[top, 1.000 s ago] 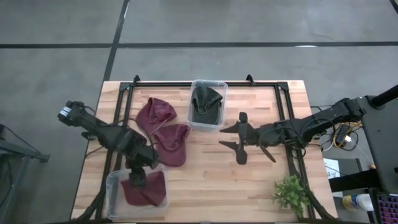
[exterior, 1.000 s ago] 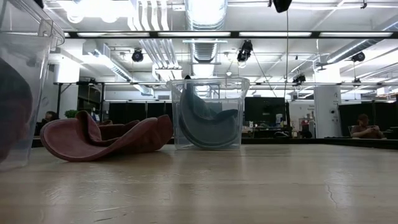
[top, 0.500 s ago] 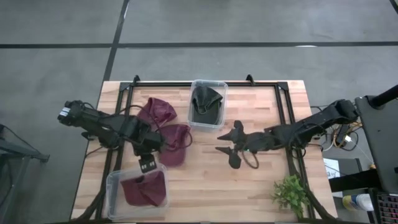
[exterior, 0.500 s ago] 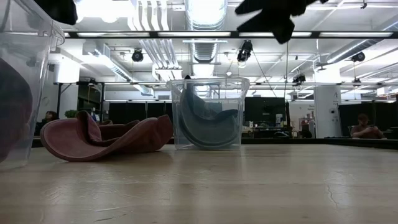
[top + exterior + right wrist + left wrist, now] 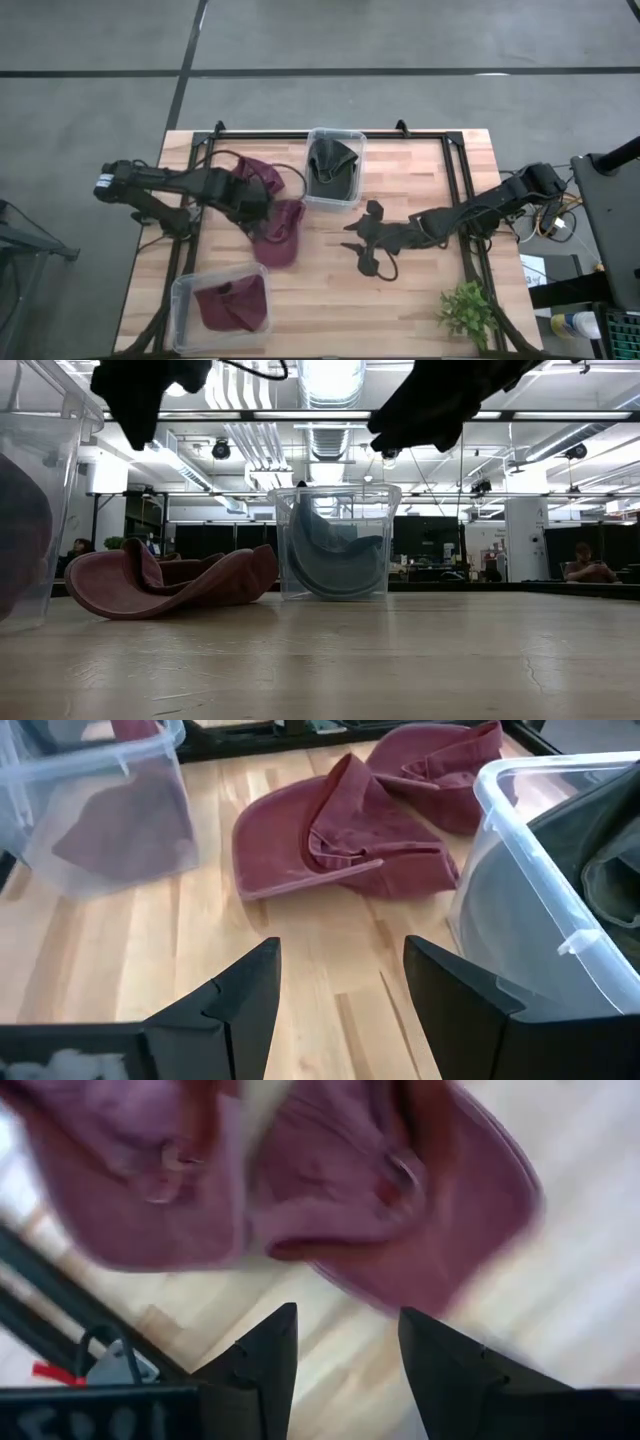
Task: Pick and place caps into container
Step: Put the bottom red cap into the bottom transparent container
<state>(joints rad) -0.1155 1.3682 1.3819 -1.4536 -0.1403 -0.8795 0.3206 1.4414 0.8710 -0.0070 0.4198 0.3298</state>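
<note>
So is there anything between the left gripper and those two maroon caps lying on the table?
Nothing visible. The left gripper, open, hovers right over the two maroon caps, with only air and bare table showing between its fingers and the fabric.

— What can't you make out from desk level?
— Both arms are cut off at the top edge, just dark shapes. The near container (image 5: 35, 500) runs off the side, its contents only a dark blur.

— And the wrist cameras?
— On the left one, the two maroon caps (image 5: 380, 1210) are smeared and run past the frame. On the right one, the olive cap (image 5: 600, 850) is half out of frame.

— From overhead?
— The left hand (image 5: 252, 205) hides part of a maroon cap (image 5: 280, 232).
</note>
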